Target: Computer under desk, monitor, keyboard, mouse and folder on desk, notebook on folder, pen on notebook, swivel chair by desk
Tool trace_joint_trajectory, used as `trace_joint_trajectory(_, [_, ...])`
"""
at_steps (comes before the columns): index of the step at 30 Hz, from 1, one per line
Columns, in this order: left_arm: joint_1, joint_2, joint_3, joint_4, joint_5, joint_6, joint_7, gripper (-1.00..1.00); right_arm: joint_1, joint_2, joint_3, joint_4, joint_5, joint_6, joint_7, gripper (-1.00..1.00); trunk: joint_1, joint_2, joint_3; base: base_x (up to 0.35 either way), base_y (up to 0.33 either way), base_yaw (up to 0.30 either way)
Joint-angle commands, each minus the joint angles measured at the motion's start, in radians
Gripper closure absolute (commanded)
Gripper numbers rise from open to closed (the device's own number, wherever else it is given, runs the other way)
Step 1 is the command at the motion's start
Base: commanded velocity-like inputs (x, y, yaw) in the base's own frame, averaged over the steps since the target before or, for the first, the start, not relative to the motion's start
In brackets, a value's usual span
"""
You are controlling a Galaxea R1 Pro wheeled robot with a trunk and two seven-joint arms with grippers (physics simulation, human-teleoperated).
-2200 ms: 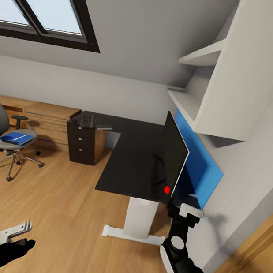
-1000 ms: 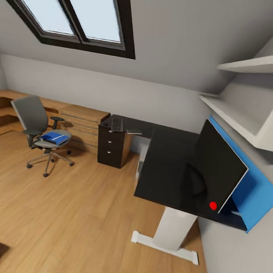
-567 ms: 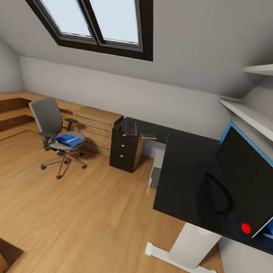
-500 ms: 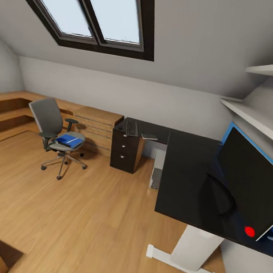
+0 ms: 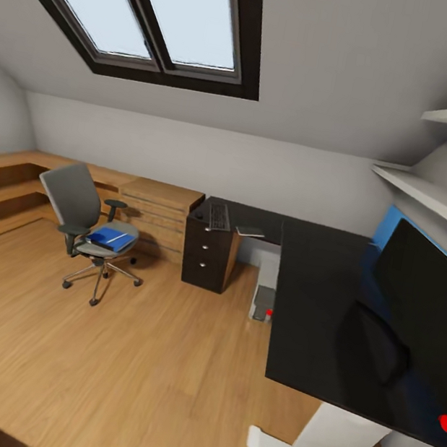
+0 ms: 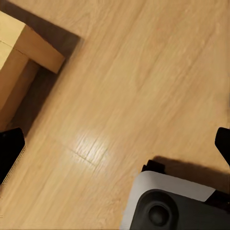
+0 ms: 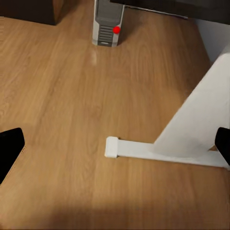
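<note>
Robot is standing back from the L-shaped counter (image 5: 315,284), both arms hanging low over the plank floor (image 5: 120,352), probably tucked for driving. The left claw (image 6: 115,143) is carrying nothing, its dark fingertips (image 6: 9,151) showing wide apart at the frame edges; the right claw (image 7: 115,143) is the same, spread and empty above the counter's white foot (image 7: 158,151).

Monitor (image 5: 428,311) is standing on the counter's near wing against the blue back panel (image 5: 399,225), so that part looks done. Computer tower (image 7: 108,21) is sitting on the floor under the counter, red dot facing out (also fine as is). Keyboard (image 5: 218,216) is lying on the far wing above the black drawers (image 5: 208,257), well apart from the monitor, with a thin grey notebook (image 5: 250,232) just beside it. The mouse is too small to pick out.

Swivel chair (image 5: 90,229) is standing out in the room, away from the counter, blue folder (image 5: 109,237) lying flat on its seat. Likely the folder or keyboard is the next target.
</note>
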Motion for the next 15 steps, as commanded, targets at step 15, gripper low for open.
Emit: trace_joint_trajectory(15, [-0.001, -0.001, 0.002, 0.001, -0.006, -0.005, 0.002, -1.0, -0.001, 0.0, 0.007, 0.002, -0.009, -0.003, 0.085, -1.0, 0.001, -0.002, -0.002, 0.3, 0.224, -0.118])
